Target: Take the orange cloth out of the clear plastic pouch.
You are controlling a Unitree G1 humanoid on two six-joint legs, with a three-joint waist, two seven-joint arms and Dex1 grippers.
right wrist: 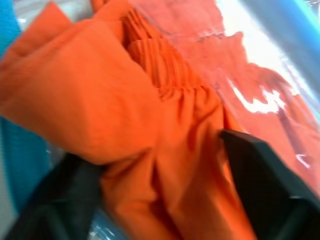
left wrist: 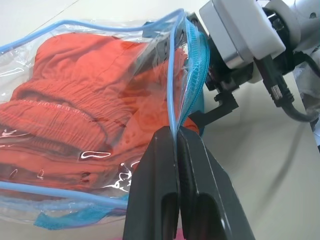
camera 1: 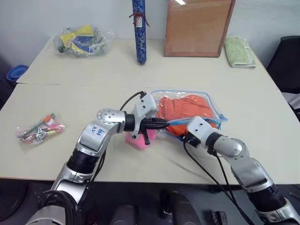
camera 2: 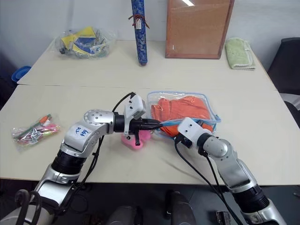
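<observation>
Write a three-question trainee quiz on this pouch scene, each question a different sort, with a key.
1. True or false: the left gripper is shut on the blue-edged rim of the clear plastic pouch.
2. Multiple choice: the fingers of the right gripper stand on either side of
A. the pale green towel
B. a fold of the orange cloth
C. the pink plush charm
3. Fill in: most of the orange cloth lies ____ the pouch.

Key
1. True; the two fingers pinch the edging at the pouch mouth.
2. B; the fingers are apart with cloth between them, whether they press it is unclear.
3. Inside.
</observation>
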